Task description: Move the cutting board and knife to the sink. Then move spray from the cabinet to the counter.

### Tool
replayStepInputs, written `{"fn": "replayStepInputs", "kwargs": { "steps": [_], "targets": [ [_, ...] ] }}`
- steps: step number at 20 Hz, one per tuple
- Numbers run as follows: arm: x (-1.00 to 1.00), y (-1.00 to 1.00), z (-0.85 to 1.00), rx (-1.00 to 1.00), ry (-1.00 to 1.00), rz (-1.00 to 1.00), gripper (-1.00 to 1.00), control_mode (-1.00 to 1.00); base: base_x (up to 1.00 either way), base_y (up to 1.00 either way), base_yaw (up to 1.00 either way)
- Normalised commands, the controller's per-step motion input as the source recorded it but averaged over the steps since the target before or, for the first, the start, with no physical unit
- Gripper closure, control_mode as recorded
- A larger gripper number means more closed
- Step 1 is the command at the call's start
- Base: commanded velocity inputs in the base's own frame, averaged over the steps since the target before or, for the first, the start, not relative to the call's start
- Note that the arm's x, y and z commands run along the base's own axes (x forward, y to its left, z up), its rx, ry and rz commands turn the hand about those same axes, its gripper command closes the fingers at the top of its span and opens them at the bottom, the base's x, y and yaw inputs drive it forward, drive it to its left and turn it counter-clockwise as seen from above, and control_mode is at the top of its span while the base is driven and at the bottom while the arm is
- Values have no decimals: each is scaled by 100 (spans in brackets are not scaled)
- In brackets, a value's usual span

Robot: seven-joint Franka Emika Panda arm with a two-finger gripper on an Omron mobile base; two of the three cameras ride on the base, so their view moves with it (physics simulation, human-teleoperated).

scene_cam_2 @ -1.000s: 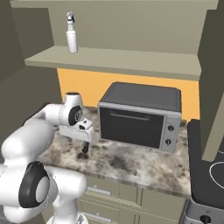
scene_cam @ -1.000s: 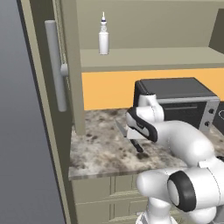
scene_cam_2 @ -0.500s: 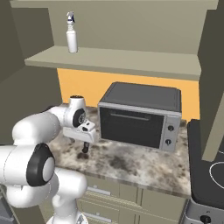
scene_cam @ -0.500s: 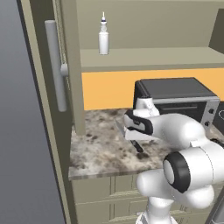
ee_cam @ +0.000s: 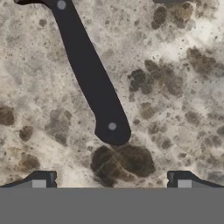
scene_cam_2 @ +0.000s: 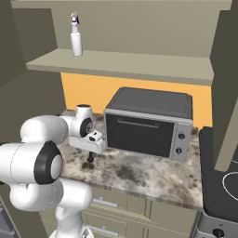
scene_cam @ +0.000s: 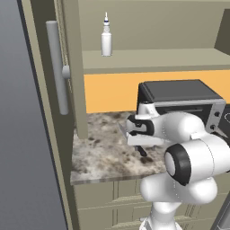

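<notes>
I hold my hand (ee_cam: 111, 183) spread wide and pointing down over the knife (ee_cam: 89, 74), which lies flat on the worktop (ee_cam: 175, 87) just left of the toaster oven (scene_cam_2: 148, 123), probably so its black handle sits between my fingertips.

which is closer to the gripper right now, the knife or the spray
The knife: its black handle lies on the counter just below the open gripper. The spray stands up on the cabinet shelf.

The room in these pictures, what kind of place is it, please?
A kitchen, most likely: a toaster oven stands on a marble-look counter, a spray stands on the open cabinet shelf above, and a stovetop adjoins.
</notes>
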Motion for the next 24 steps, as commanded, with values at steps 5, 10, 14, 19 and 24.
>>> {"fn": "replayStepInputs", "kwargs": {
  "steps": [5, 10, 14, 19, 24],
  "targets": [
    [5, 0, -11, 0, -2, 0, -100, -100, 0, 0, 0],
    [5, 0, -7, 0, -6, 0, -100, -100, 0, 0, 0],
    [1, 3, -4, 0, -10, 0, -100, -100, 0, 0, 0],
    [2, 4, -7, 0, -10, 0, -100, -100, 0, 0, 0],
    [7, 1, -9, 0, -7, 0, -100, -100, 0, 0, 0]
  ]
}}
